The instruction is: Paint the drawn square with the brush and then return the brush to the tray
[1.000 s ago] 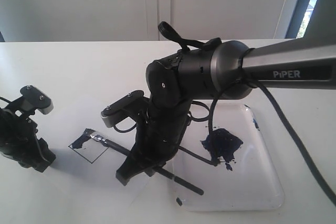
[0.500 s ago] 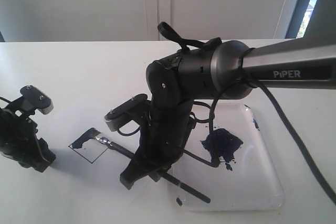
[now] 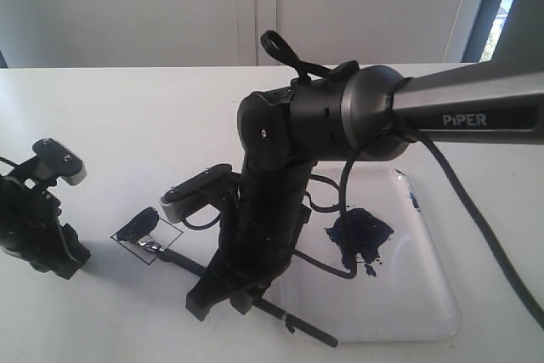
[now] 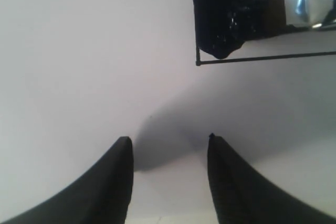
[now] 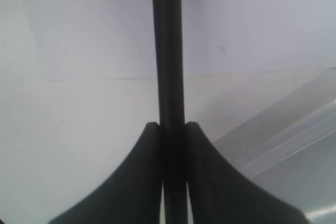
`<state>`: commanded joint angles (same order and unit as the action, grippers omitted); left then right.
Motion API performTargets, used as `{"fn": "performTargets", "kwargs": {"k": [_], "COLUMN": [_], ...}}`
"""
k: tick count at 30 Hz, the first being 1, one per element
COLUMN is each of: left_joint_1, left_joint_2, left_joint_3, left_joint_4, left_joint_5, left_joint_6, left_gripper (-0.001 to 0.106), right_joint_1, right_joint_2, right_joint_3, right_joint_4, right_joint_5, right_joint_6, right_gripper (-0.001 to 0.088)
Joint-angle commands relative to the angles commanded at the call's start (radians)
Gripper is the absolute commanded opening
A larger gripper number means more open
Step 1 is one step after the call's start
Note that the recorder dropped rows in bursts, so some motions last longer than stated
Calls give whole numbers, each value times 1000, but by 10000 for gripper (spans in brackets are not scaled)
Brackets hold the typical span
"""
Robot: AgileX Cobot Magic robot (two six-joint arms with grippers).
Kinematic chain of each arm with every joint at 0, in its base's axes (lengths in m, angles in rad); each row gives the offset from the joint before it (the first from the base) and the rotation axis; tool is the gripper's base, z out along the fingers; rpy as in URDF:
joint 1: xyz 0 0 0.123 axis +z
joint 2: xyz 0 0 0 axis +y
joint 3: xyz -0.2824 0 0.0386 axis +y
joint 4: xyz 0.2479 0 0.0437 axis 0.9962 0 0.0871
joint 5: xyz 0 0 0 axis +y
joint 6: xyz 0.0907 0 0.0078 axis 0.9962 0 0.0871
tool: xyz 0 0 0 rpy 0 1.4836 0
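Since a second ago, the brush (image 3: 178,258) tip has slid from the far corner of the drawn square (image 3: 146,235) toward its near corner, and the dark blue patch in the square's left part has grown. On a white desk (image 3: 127,125), the right gripper (image 3: 223,288) reaches in from the right and pinches the black brush handle between its pressed-together fingers. The handle is held at a low slant so the bristles drag flat on the paper, and its back end trails toward the tray (image 3: 450,312). The tip rests inside the square's outline; roughly half the square looks unpainted, so the painting step seems to be under way. The tray sits at the right, just beside the working arm, with a blob of blue paint (image 3: 359,234) in it, close enough for reloading and for laying the brush back later. The left gripper (image 4: 169,138) hangs above the desk just left of the square, fingers spread and empty, apparently parked clear of the strokes.
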<state>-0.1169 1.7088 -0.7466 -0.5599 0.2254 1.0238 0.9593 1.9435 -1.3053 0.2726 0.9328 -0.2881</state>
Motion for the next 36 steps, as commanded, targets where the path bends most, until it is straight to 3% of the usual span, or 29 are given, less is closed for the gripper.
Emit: {"fn": "performTargets", "kwargs": {"k": [36], "left_joint_1": [0], "left_joint_2": [0], "left_joint_3": [0], "left_joint_4": [0], "left_joint_5": [-12], "left_joint_6": [-2], "left_gripper": [498], "right_joint_1": [17], "right_joint_2": [0], "right_joint_3": [0], "right_joint_4": [-203], "right_joint_5": [-15], "right_joint_6": [165], "right_gripper": [0]}}
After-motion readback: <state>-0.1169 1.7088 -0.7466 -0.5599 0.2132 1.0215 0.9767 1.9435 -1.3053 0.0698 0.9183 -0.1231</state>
